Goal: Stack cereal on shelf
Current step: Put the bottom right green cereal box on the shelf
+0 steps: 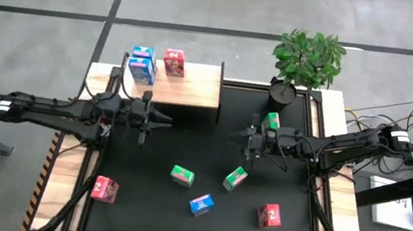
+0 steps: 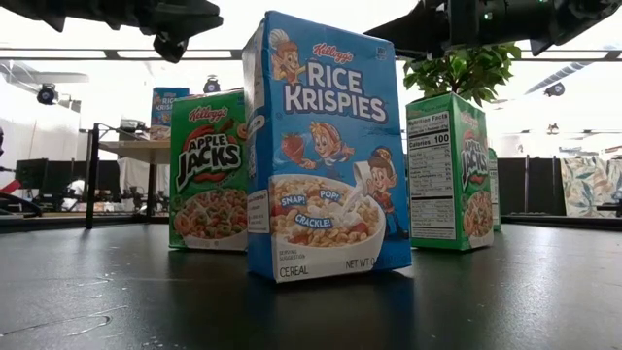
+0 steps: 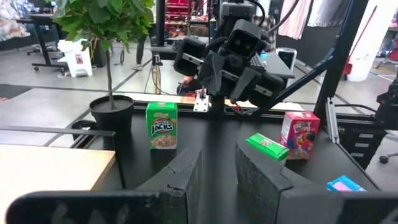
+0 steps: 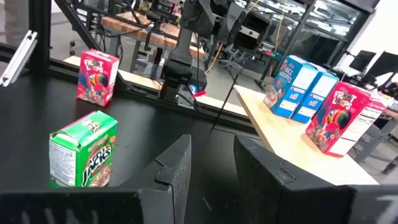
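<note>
Three cereal boxes stand on the shelf (image 1: 186, 89), grouped at its far left corner: two blue boxes (image 1: 141, 65) pressed side by side and a red box (image 1: 174, 63) just beside them, upright with fronts facing one way, which I judge to be the start of a row that leaves the rest of the board free. Six boxes are not yet shelved. A green box (image 1: 271, 122) stands near the far edge of the black table mat (image 1: 209, 226) beside the potted plant (image 1: 308, 61); a second green box (image 1: 181, 176), a tilted green box (image 1: 235, 178) and a blue box (image 1: 201, 204) sit close together mid-mat; one red box (image 1: 105, 189) stands toward the near left corner and another red box (image 1: 270, 215) toward the near right. My left gripper (image 1: 160, 119) hovers just off the shelf's near edge, fingers (image 3: 180, 180) parted by a narrow gap and holding nothing. My right gripper (image 1: 235, 141) hovers over the mat's centre facing the left one, fingers (image 4: 174, 168) likewise slightly apart and empty. Both claws point inward at each other, which suits a reach for the nearest green boxes. Task is, by my judgement, one third complete.
</note>
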Controlling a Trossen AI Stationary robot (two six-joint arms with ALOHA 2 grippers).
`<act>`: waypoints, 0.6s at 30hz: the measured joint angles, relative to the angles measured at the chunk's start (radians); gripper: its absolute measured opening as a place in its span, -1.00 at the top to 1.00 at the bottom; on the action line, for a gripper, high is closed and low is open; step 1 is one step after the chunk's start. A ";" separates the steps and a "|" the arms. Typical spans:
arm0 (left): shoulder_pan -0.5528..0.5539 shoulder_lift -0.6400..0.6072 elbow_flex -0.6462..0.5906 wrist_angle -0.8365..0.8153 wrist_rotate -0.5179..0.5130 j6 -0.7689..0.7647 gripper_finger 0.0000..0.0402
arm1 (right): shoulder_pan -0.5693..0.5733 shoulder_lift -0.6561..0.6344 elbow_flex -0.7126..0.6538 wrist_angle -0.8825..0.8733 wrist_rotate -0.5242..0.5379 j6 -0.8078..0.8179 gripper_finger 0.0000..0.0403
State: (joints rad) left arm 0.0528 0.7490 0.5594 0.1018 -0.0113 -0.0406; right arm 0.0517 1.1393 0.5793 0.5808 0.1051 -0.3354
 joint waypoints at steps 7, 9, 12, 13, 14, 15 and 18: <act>0.000 0.000 0.000 0.026 0.000 0.035 0.61 | 0.000 0.000 0.000 0.000 0.000 0.004 0.45; 0.000 0.000 0.000 0.026 0.000 0.035 0.61 | 0.000 0.000 0.000 0.000 0.000 0.004 0.45; 0.000 0.002 0.000 0.026 0.000 0.035 0.61 | 0.000 0.000 0.000 0.000 0.000 0.004 0.45; 0.000 0.002 0.000 0.026 0.000 0.035 0.61 | 0.000 0.000 0.000 0.000 0.000 0.004 0.45; 0.000 0.002 0.000 0.026 -0.001 0.035 0.61 | 0.000 0.000 0.000 0.000 0.000 0.004 0.45; 0.000 0.002 0.000 0.026 -0.001 0.035 0.61 | 0.000 0.000 0.000 0.000 0.000 0.003 0.45; 0.000 0.002 0.000 0.026 -0.001 0.035 0.61 | 0.000 0.000 0.000 0.000 0.000 -0.001 0.45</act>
State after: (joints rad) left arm 0.0528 0.7506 0.5594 0.1276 -0.0120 -0.0051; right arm 0.0517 1.1389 0.5793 0.5804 0.1051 -0.3367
